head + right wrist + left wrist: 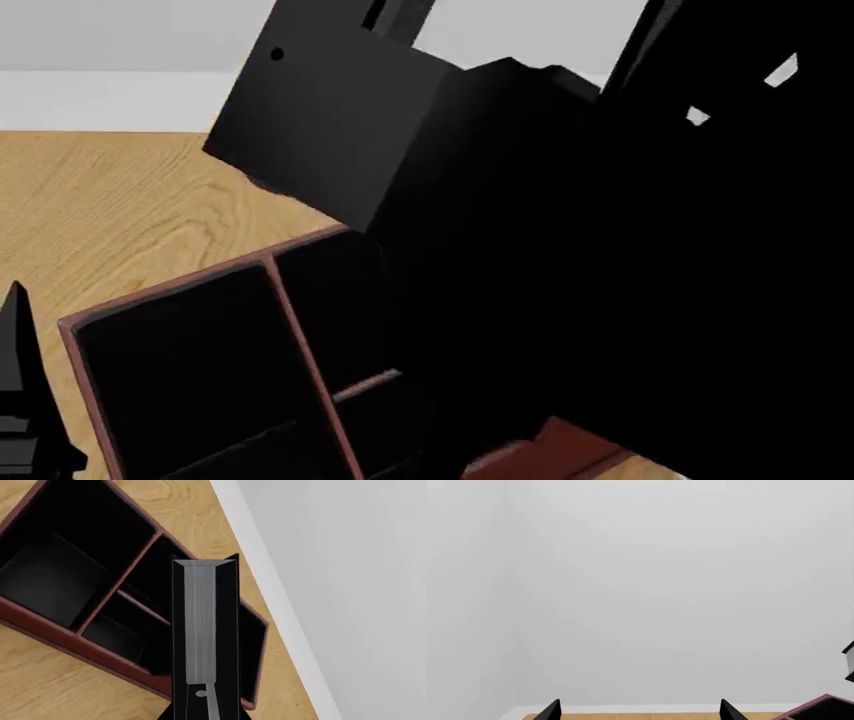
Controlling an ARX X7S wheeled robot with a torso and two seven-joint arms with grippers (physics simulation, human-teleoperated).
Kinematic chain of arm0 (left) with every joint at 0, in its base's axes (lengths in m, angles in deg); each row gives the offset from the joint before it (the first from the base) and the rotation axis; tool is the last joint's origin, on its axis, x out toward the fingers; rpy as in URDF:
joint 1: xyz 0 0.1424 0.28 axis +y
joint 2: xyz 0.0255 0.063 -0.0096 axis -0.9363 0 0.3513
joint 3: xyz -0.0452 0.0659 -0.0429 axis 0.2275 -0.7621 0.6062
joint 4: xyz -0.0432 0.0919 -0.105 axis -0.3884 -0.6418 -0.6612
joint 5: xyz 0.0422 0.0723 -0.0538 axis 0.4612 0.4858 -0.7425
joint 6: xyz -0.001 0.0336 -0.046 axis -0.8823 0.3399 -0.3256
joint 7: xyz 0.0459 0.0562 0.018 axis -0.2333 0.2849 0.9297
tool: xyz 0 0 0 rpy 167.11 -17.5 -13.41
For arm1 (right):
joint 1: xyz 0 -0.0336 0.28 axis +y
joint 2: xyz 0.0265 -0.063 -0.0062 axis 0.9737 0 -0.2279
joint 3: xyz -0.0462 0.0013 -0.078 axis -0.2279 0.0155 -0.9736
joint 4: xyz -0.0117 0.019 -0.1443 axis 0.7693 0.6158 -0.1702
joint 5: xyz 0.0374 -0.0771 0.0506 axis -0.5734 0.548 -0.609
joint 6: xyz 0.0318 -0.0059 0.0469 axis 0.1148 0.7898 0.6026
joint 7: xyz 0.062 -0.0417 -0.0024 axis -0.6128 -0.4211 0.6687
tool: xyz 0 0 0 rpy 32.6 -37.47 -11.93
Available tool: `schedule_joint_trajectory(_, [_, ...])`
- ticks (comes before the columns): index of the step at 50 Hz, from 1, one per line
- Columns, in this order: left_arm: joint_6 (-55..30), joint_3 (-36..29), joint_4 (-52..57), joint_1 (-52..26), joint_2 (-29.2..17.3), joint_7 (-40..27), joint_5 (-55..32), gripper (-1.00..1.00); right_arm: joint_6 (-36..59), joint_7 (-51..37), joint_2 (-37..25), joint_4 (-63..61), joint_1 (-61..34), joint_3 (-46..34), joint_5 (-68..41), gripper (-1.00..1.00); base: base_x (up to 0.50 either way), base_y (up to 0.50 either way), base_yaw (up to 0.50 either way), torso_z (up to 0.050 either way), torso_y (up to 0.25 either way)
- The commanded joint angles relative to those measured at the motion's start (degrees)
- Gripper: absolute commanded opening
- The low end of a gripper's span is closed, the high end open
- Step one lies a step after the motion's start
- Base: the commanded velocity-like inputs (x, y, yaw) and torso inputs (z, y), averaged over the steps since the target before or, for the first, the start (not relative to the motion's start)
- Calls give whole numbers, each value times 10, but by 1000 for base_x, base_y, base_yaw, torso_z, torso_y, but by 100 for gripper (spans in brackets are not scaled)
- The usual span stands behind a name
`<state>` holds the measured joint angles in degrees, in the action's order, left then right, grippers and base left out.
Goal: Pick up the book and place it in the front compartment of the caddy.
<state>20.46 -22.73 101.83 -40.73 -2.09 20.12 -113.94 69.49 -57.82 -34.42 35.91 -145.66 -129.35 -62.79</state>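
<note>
My right gripper (207,715) is shut on the black book (200,620) and holds it upright over the caddy (40,617), pale grey page edges facing the camera. In the head view the book (334,130) hangs tilted above the caddy's (160,292) middle and right cells, with my right arm hiding the rest. The front compartment (117,635) is the small black cell on the near side of a short red divider; the book's lower end hangs beside it. It shows in the head view (394,430) too. My left gripper (640,712) is open and empty, left of the caddy (820,707).
The wooden table (107,200) ends at a pale wall (94,40) just behind the caddy. My left gripper shows as a black shape (20,400) at the left edge of the head view. A large side cell (53,575) lies open beside the middle section.
</note>
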Motion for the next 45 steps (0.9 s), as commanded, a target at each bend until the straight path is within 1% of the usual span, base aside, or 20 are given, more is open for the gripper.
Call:
schedule_joint_trajectory(1, [4,15,0,-7,12,17,5,100,26,377,35,-34,-21,16,434,-100,0,0,0,0,0])
schedule_joint_trajectory(2, [7,15,-1,-5,11,18,6,100,8,417,35,-47,-21,-4,481,-100,0,0,0,0,0])
schedule_joint_trajectory(5, [7,15,-1,-5,10,18,4,100,-11,464,38,-47,-18,-21,540,-100,0,0,0,0,0])
schedule_joint_trajectory(8, [5,15,0,-7,8,16,3,100,-43,541,39,-70,-22,-81,649,-100,0,0,0,0,0])
schedule_joint_trajectory(12, [8,16,2,-4,6,15,3,100,-72,587,42,-70,-21,-110,719,-100,0,0,0,0,3])
schedule_joint_trajectory(14, [8,15,2,-3,6,15,3,100,-112,638,33,-81,-22,-140,789,-100,0,0,0,0,0])
schedule_joint_trajectory(17, [8,15,3,-4,5,14,3,100,-134,666,33,-75,-18,-160,829,-100,0,0,0,0,0])
schedule_joint_trajectory(18, [8,14,3,-4,5,13,3,100,-151,678,33,-78,-20,-181,854,-100,0,0,0,0,0])
schedule_joint_trajectory(19, [8,14,3,-4,6,13,3,100,-140,679,39,-70,-13,-180,853,-100,0,0,0,0,10])
schedule_joint_trajectory(22, [6,13,1,-7,7,13,3,100,-169,700,42,-75,-15,-222,898,-100,0,0,0,0,0])
schedule_joint_trajectory(25, [3,11,2,-11,8,12,1,100,-221,719,39,-74,-12,-241,935,-100,0,0,0,0,0])
schedule_joint_trajectory(26, [2,11,2,-13,8,12,1,100,-210,721,42,-68,-7,-233,927,-100,0,0,0,0,0])
schedule_joint_trajectory(28, [2,10,2,-13,8,12,1,100,-247,730,36,-69,-4,-234,941,-100,0,0,0,0,0])
schedule_joint_trajectory(29, [1,9,2,-13,8,11,1,100,-238,727,38,-65,2,-222,933,-100,0,0,0,0,10])
schedule_joint_trajectory(31, [1,9,4,-13,7,10,0,100,-261,737,35,-66,-2,-238,952,-100,0,0,0,0,0])
schedule_joint_trajectory(35, [2,9,5,-13,6,9,-1,100,-279,740,38,-53,14,-235,959,-100,0,0,0,0,0])
schedule_joint_trajectory(36, [1,9,5,-13,5,8,-1,100,-302,741,37,-47,15,-251,980,-100,0,0,0,0,0])
schedule_joint_trajectory(40, [4,9,5,-11,4,7,0,100,-349,734,30,-41,38,-231,982,-100,0,0,0,0,3])
schedule_joint_trajectory(41, [4,9,5,-10,3,7,0,100,-339,726,35,-33,48,-217,970,-100,0,0,0,0,0])
schedule_joint_trajectory(45, [3,10,8,-11,1,5,-2,100,-365,721,34,-23,65,-215,978,-100,0,0,0,0,0])
